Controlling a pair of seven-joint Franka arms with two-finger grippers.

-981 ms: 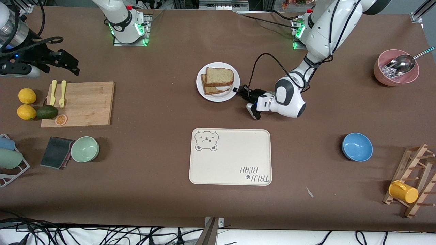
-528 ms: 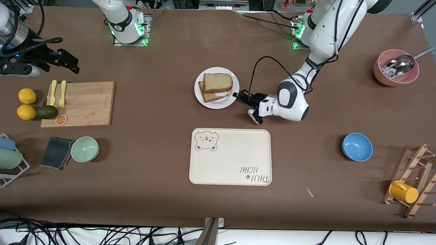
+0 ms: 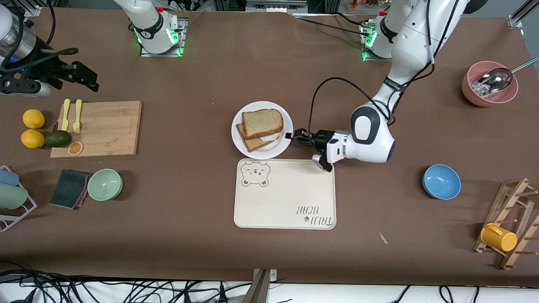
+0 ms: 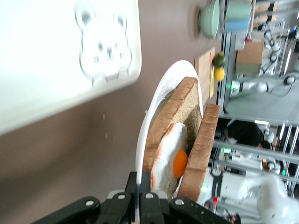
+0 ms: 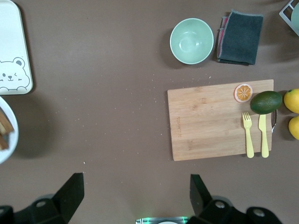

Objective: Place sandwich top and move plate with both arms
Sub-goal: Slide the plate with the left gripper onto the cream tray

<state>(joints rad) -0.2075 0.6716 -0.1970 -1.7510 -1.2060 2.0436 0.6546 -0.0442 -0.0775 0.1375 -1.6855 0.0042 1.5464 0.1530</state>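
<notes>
On the tabletop (image 3: 202, 235), the tray (image 3: 284, 206) lies just below the left pincer (image 3: 290, 136), which clamps the plate (image 3: 240, 141) rim; the sandwich top (image 3: 263, 123) rides aboard. Keep the plate level. The right pincer (image 3: 86, 80) waits, spread wide.

Bright even light, soft shadows, blurry left wrist view

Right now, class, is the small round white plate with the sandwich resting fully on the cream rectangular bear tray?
No. The small round white plate sits just outside the cream rectangular bear tray's farther edge, its rim gripped by the left gripper.
</notes>
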